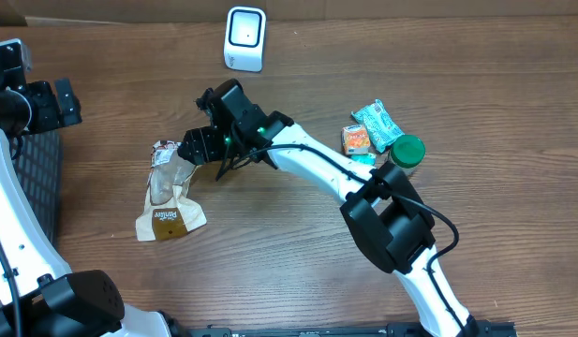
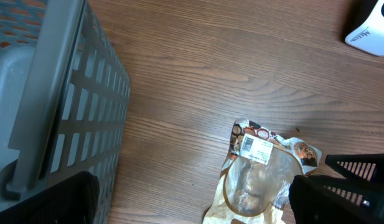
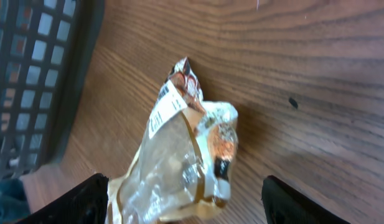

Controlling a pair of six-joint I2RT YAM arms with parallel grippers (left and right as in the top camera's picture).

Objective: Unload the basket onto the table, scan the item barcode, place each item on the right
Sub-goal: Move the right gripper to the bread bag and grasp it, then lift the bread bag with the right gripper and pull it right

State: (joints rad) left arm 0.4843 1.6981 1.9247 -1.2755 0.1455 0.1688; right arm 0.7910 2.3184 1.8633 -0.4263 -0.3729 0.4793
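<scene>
Snack bag (image 1: pixel 171 192): lies flat on the wooden table (image 1: pixel 298 243), left of centre in the overhead view, its white barcode label (image 3: pixel 165 109) at the top end.
Right gripper (image 1: pixel 190 148): fingers wide apart, poised above the bag's upper end, gripping nothing.
Left gripper (image 1: pixel 54 103): fingers wide apart, empty, upper left, over the mesh basket (image 2: pixel 73 106).
Scanner (image 1: pixel 244 38): top centre, well apart from the bag.

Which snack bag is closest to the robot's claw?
The brown, see-through bag, right beside the right gripper. The teal packet and orange packet lie far off.
</scene>
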